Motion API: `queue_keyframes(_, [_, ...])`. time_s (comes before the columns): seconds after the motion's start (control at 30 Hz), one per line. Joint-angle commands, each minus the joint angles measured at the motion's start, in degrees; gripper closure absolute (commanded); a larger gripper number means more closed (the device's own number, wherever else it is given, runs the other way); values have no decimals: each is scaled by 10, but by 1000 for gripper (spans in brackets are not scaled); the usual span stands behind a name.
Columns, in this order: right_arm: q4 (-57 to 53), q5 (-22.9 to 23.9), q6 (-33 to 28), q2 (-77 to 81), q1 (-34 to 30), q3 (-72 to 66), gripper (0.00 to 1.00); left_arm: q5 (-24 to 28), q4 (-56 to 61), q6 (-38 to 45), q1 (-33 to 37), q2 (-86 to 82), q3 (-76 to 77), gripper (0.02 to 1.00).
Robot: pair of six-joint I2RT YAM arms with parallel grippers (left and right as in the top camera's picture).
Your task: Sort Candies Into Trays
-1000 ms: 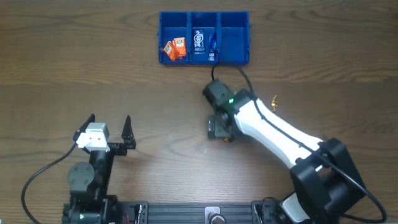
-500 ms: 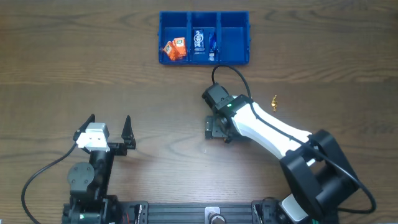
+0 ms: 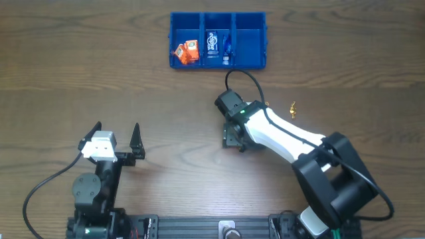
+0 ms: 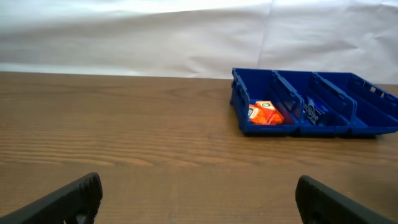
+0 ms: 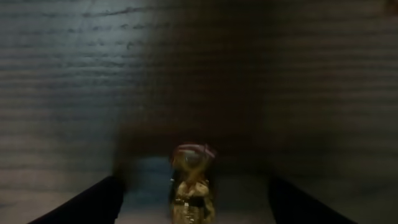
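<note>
Item: right gripper point(image 5: 196, 208), sitting low over the wooden table point(image 3: 80, 66), jaws standing wide apart and gripping nothing. Between its fingers a gold-wrapped candy point(image 5: 191, 180) is lying on the wood, close to centred, with table showing on either side, so neither finger appears to be touching it. Step in hand, by judgement: the pick of this candy. To do it well, the claw is needing to settle until its fingertips are flanking the candy's body rather than the twisted top, then close evenly so the small piece is not squirting out sideways; a light squeeze should suffice on a crinkly wrapper. Blue tray point(image 3: 250, 43) is sitting well ahead of the claw: orange candies point(image 3: 186, 52) are occupying one end compartment, blue candies point(image 3: 214, 45) the middle, and the other end compartment is holding no candy, the likely destination. A second gold candy point(image 3: 293, 106) is waiting near, off to the claw's side. Left gripper point(image 3: 117, 131) is resting well apart from the working claw, jaws likewise spread, empty
</note>
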Motion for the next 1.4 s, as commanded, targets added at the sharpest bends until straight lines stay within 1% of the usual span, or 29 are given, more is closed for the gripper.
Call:
queue_keyframes(0.03, [6,14,3,10,-1,-2,301,10,-20,4,3,-4,-10,20])
queue_keyframes(0.1, [9,14,3,10,-1,-2,393,10,-20,4,3,-4,-10,20])
queue_keyframes(0.13, [9,14,3,10,-1,-2,457,10,-20,4,3,-4,-10,20])
queue_keyframes(0.23, [9,14,3,10,-1,-2,584,10,-20,4,3,-4,-10,20])
queue_keyframes(0.27, [9,14,3,10,-1,-2,612,10,-20,4,3,-4,-10,20])
queue_keyframes(0.33, [8,11,3,10,-1,-2,715,10,-20,4,3,-4,-10,20])
queue_keyframes(0.53, [5,12,3,10,-1,-2,787,10,-20,4,3,-4,-10,23])
queue_keyframes(0.7, [9,12,5,10,-1,-2,869,10,-20,4,3,-4,-10,20])
queue_keyframes(0.8, [11,20,5,-5,-1,8,871,10,-20,4,3,-4,-10,20])
queue_keyframes(0.9, [-26,68,2,-49,-17,68,897,10,-20,4,3,-4,-10,20])
queue_keyframes(0.97, [-53,84,-26,-73,-40,134,919,10,-20,4,3,-4,-10,20])
queue_keyframes(1.1, [-80,100,-96,-71,-84,293,921,10,-20,4,3,-4,-10,20])
queue_keyframes(1.17, [-77,113,-122,-54,-105,364,917,10,-20,4,3,-4,-10,20])
queue_keyframes(1.27, [-65,141,-137,-11,-130,441,917,10,-20,4,3,-4,-10,20])
queue_keyframes(1.33, [-40,158,-138,27,-143,469,904,10,-20,4,3,-4,-10,23])
queue_keyframes(1.4, [-3,158,-155,56,-148,471,862,10,-20,4,3,-4,-10,20])
